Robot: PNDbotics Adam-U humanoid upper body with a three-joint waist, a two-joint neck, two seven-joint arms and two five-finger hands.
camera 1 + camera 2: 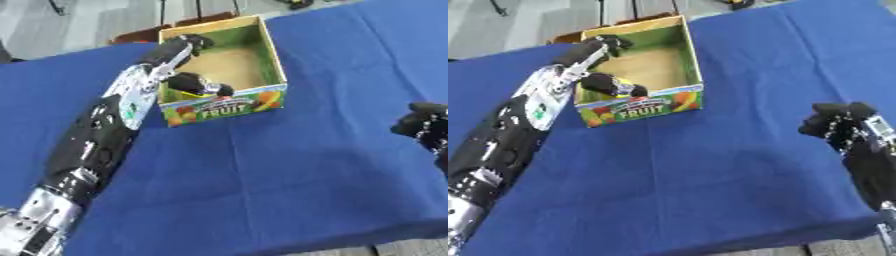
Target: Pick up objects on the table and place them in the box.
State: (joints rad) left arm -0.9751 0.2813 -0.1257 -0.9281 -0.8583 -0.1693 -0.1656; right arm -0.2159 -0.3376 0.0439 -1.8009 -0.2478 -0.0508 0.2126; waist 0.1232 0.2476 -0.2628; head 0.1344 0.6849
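Left hand (188, 62) is extended over the near-left wall of the box (271, 50), fingers apart; a small yellow item just under the thumb cannot be identified. Right hand (837, 124) hangs idle at the right edge over the blue surface (289, 165), fingers curled, empty. Judged a release step; next move calls for withdrawing the left arm clear of the box wall.
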